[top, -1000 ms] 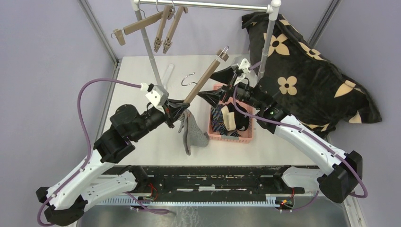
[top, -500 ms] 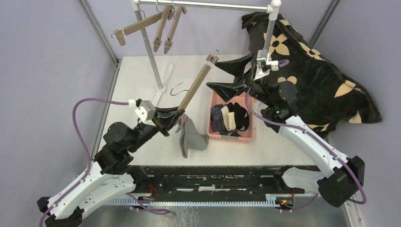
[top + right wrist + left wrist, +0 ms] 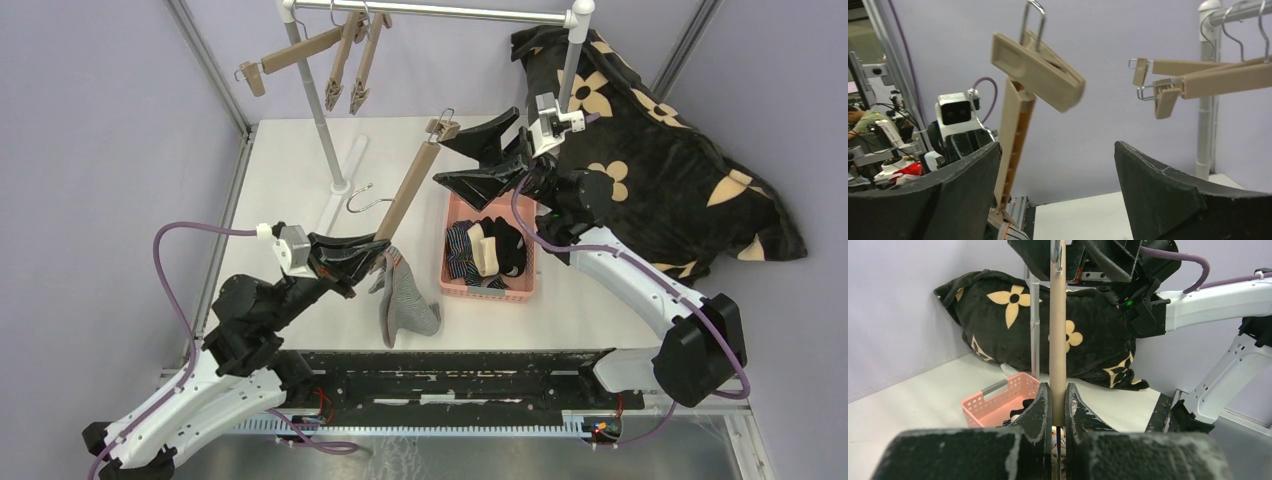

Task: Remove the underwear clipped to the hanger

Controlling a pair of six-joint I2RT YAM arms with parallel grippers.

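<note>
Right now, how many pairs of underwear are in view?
3. A grey-and-white striped pair hangs from the lower end of the hanger held by the left gripper; a navy striped pair and a black pair with a beige waistband lie in the pink basket, which could hide more.

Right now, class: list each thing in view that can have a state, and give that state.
hanger, tilted, off the rail.
left tool, shut on the hanger.
right tool, open, holding nothing.
upper clip, empty.
striped underwear, hanging from the hanger's lower end.
navy pair, in the pink basket.
black pair, in the pink basket.
</note>
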